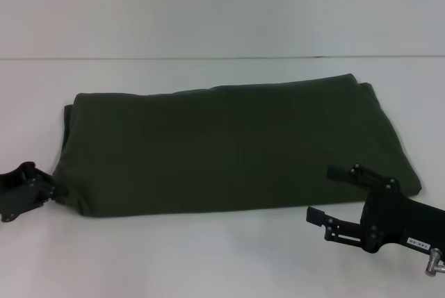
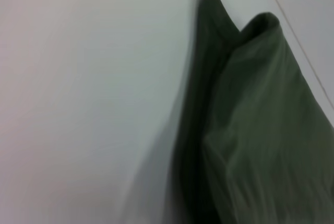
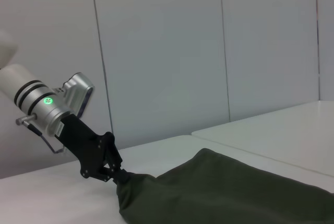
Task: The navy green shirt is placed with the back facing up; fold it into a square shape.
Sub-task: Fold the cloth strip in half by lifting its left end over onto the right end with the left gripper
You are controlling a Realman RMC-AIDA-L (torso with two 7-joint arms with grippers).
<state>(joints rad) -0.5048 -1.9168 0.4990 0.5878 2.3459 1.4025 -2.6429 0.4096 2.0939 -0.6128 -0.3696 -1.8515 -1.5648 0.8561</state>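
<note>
Colours/patterns – ref for operator

You see the navy green shirt (image 1: 229,152) as plain dark olive-green, no print or pattern on the upper face. The table (image 1: 208,256) under it is plain white; the wall panels (image 3: 156,51) read pale grey w/ thin dark seams. Left gripper (image 1: 52,188) and right gripper (image 1: 332,201) are matt black. In the right wrist view the left arm's wrist (image 3: 44,104) is silver/white w/ black bands and a green lit indicator.

Shirt (image 1: 229,149) spread wide across the table (image 1: 208,256). Left gripper (image 1: 54,190) right at its near-left corner, touching. Right gripper (image 1: 332,197) off the near-right edge, just beside the cloth.
</note>
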